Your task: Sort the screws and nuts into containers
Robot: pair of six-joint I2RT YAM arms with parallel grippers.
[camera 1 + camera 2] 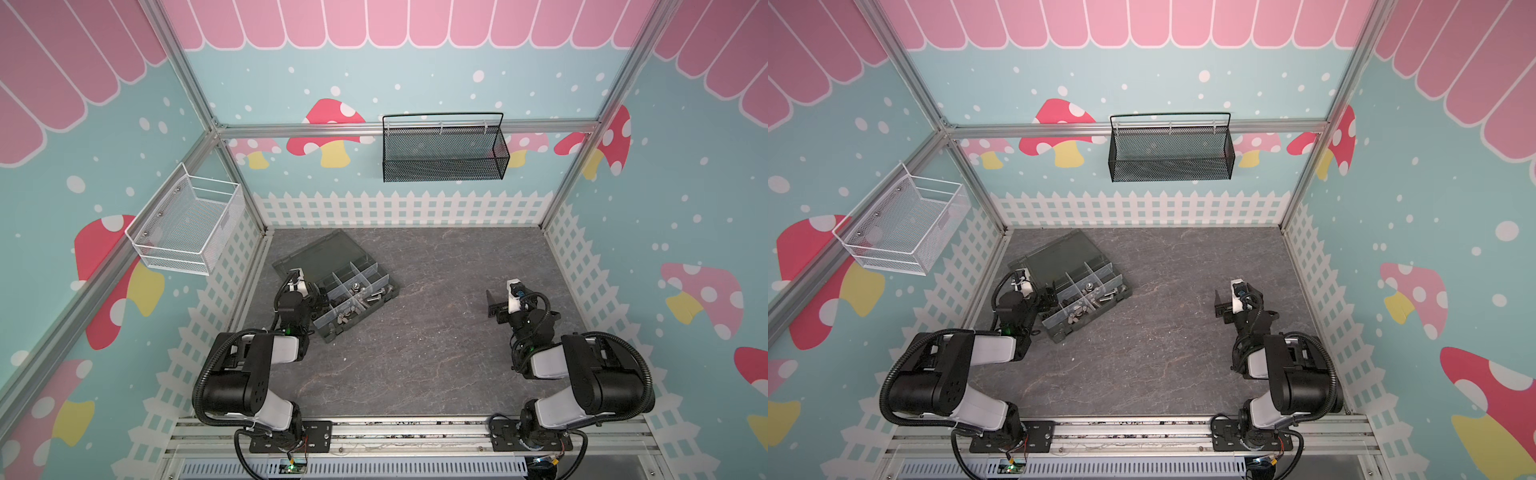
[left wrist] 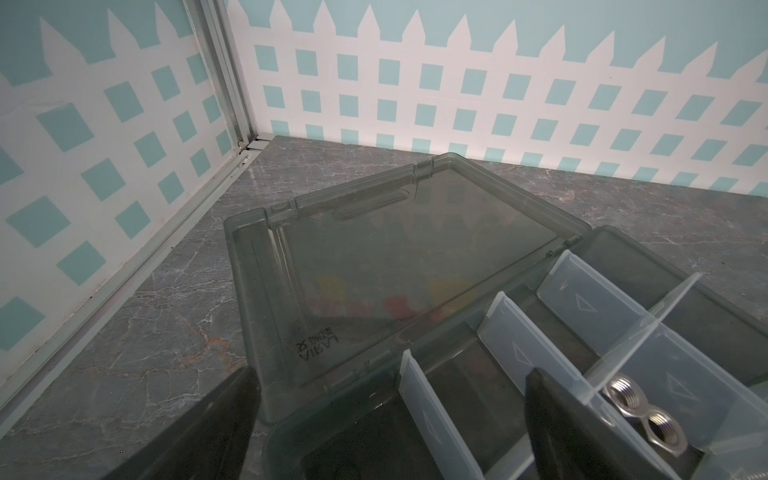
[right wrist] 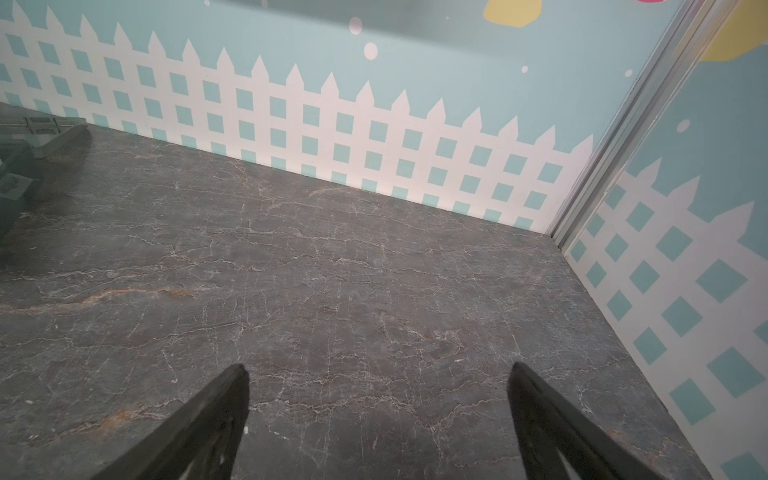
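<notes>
In both top views your open organizer box [image 1: 322,255] sits at the table's [image 1: 436,361] left rear with screws [image 1: 374,296] in its containers [image 1: 348,275], the left gripper [image 1: 321,298] at its edge and the right gripper [image 1: 492,305] well apart. Your left wrist view shows spread, empty jaws over the containers beside two silver nuts [image 2: 648,415]. Your right wrist view shows released jaws above the table.

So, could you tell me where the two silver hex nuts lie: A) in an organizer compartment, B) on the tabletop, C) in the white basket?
A: the silver hex nuts sit side by side inside a compartment of the open organizer box.
</notes>
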